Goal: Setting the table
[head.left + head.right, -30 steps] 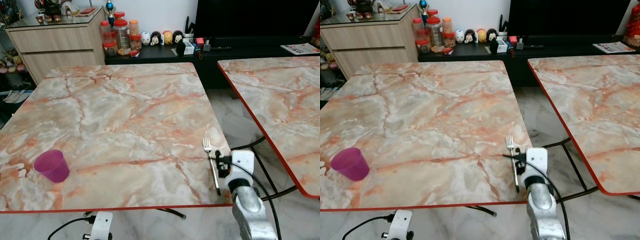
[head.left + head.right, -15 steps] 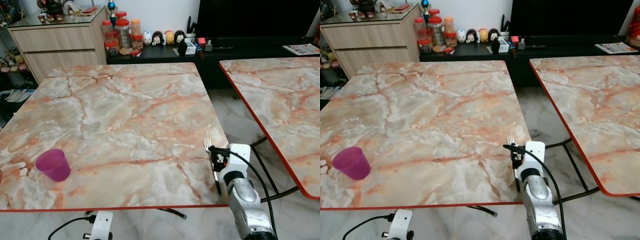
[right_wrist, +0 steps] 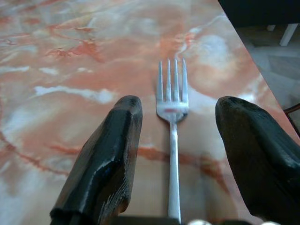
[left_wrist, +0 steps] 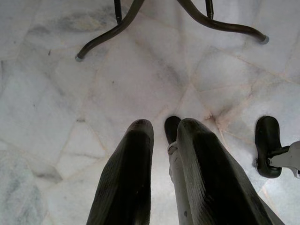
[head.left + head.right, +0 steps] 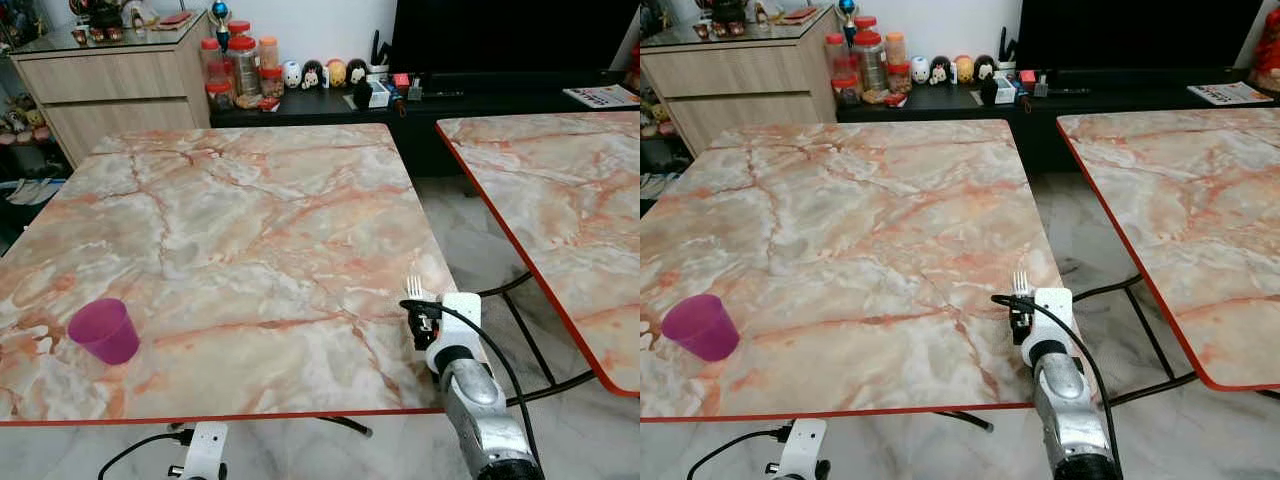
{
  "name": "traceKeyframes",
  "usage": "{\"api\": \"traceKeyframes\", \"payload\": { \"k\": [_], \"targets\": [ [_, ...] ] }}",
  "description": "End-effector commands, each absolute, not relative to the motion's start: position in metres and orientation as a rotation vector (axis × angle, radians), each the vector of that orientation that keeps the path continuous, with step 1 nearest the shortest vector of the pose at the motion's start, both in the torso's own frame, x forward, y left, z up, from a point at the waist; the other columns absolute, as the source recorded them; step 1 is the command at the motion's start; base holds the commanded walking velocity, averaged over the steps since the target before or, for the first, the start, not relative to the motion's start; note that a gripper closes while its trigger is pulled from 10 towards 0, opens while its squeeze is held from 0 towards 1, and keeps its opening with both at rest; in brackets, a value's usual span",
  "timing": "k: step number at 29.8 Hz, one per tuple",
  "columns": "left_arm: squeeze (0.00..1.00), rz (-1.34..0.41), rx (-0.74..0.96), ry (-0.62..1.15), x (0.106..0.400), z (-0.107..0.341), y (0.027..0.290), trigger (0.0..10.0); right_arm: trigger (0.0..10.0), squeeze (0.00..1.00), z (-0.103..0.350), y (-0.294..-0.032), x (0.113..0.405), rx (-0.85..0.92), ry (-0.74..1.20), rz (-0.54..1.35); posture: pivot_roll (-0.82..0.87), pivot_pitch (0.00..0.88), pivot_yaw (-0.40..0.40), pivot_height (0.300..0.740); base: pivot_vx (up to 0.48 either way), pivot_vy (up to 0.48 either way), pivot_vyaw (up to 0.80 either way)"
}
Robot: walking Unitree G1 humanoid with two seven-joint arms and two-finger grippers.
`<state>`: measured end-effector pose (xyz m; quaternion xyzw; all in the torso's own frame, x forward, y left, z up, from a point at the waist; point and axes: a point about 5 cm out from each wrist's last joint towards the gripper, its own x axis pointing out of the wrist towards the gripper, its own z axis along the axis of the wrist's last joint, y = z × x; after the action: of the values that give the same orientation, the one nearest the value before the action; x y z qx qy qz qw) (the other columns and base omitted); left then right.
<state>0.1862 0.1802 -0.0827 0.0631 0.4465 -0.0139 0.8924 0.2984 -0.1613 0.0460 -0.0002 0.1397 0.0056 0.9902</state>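
Fork (image 3: 172, 140): it lies flat near the marble table's (image 5: 250, 230) right edge, at about 4 o'clock from the table's centre, tines pointing to 12 o'clock, handle toward you.
Right gripper (image 3: 178, 154): your fingers are spread wide and straddle the fork, one each side of the neck, neither touching it. That lines the handle up for a pinch.
Left gripper (image 4: 164, 154): fingers nearly together, holding nothing, hanging idle over the floor.
Purple cup (image 5: 104, 330): upright at 8 o'clock, well apart from the fork.
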Motion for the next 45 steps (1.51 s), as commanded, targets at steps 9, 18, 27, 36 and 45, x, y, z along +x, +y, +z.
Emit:
{"api": "traceKeyframes", "payload": {
  "k": [9,18,27,36,45],
  "targets": [
    [0.00,-0.009,0.123,0.936,0.187,-0.082,0.184,10.0,10.0,0.00,0.049,-0.155,0.307,-0.019,0.288,0.030,-0.09,0.000,0.006,0.740,0.000,0.000,0.00],
    [0.00,-0.025,0.123,0.944,0.186,-0.083,0.182,10.0,10.0,0.00,0.047,-0.156,0.306,-0.031,0.293,0.009,-0.09,0.000,0.010,0.740,0.000,0.000,0.00],
    [0.00,-0.028,0.125,0.950,0.184,-0.084,0.181,10.0,10.0,0.00,0.043,-0.161,0.300,-0.025,0.305,-0.030,-0.09,0.000,0.005,0.740,0.000,0.000,0.00],
    [0.00,-0.029,0.124,0.953,0.183,-0.084,0.181,10.0,10.0,0.00,0.040,-0.155,0.296,-0.012,0.320,-0.020,-0.09,0.000,0.005,0.740,0.000,0.000,0.00],
    [0.00,-0.035,0.124,0.951,0.185,-0.084,0.181,10.0,10.0,0.00,0.036,-0.148,0.294,-0.001,0.347,-0.005,-0.09,0.000,0.009,0.740,0.000,0.000,0.00]
  ]
}}
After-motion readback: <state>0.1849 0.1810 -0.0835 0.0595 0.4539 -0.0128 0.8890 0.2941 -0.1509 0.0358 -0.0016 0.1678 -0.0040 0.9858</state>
